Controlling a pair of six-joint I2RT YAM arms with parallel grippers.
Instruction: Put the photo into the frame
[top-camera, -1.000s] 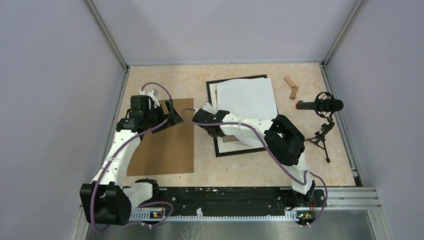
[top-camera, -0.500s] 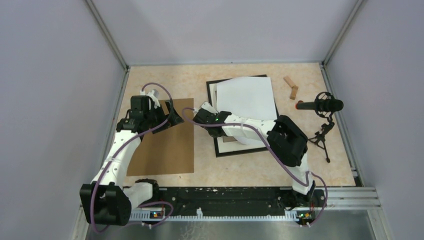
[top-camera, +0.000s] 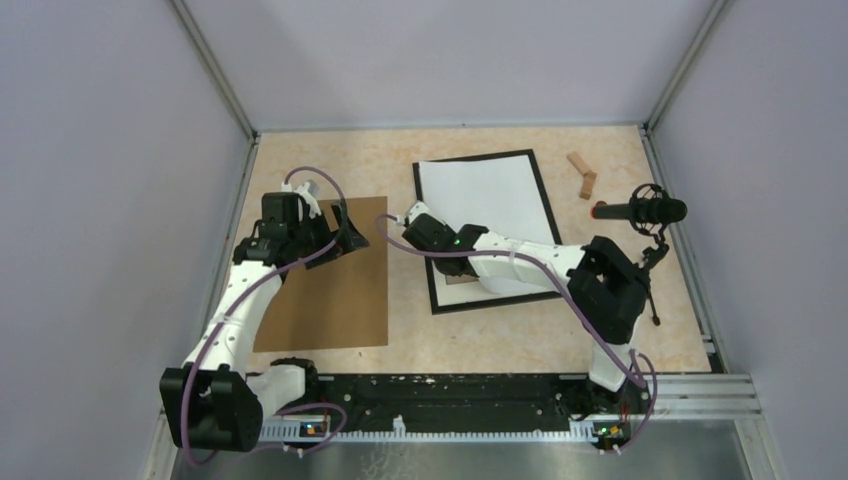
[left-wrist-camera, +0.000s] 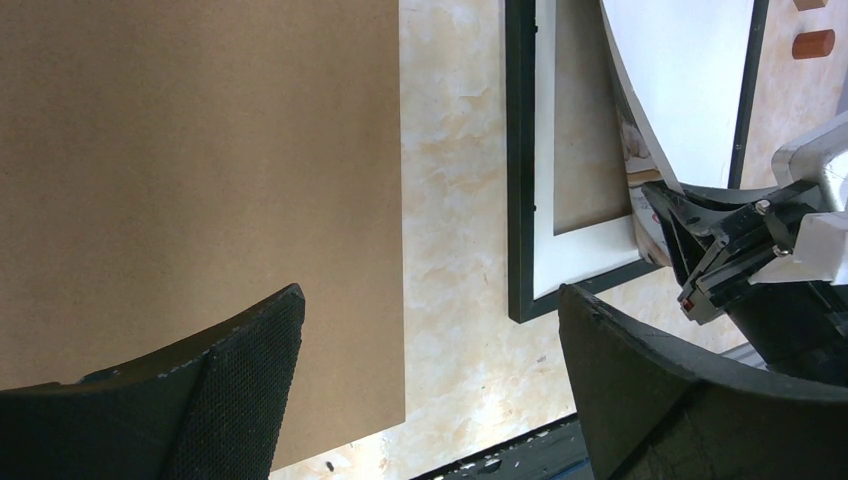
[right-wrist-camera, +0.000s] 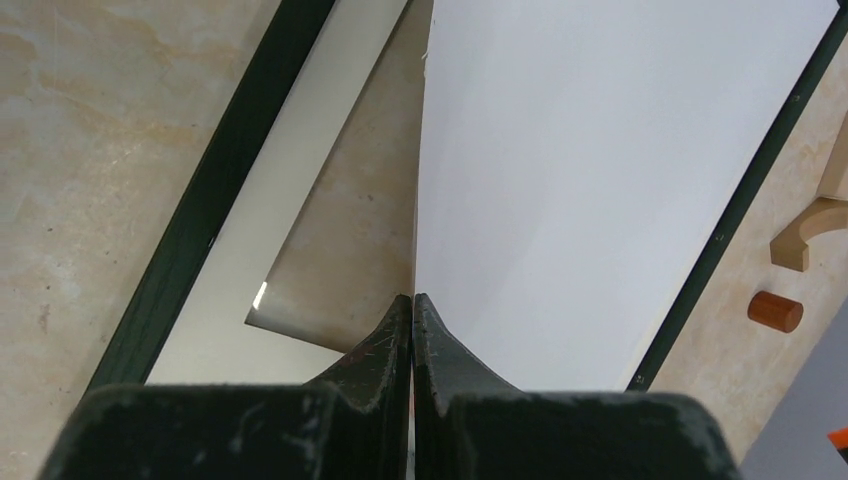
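Observation:
The photo (top-camera: 488, 195) shows its white back and lies over the far part of the black frame (top-camera: 480, 303), lined up with the frame's edges. My right gripper (top-camera: 425, 228) is shut on the photo's near left edge; in the right wrist view the fingers (right-wrist-camera: 412, 300) pinch the sheet (right-wrist-camera: 600, 170) above the frame (right-wrist-camera: 215, 190) and its white mat (right-wrist-camera: 200, 340). My left gripper (top-camera: 345, 228) is open and empty over the far right corner of the brown backing board (top-camera: 325, 290). The left wrist view shows the board (left-wrist-camera: 200, 150), the frame (left-wrist-camera: 519, 200) and the photo (left-wrist-camera: 690, 90).
Two wooden blocks (top-camera: 582, 175) lie at the far right beside the frame. A microphone on a small tripod (top-camera: 640, 212) stands at the right edge. Grey walls close in the table on three sides.
The photo has turned from lying skew across the frame to lying square with it. My right gripper has turned a little and its arm has shifted a little to the right. The left arm has not moved.

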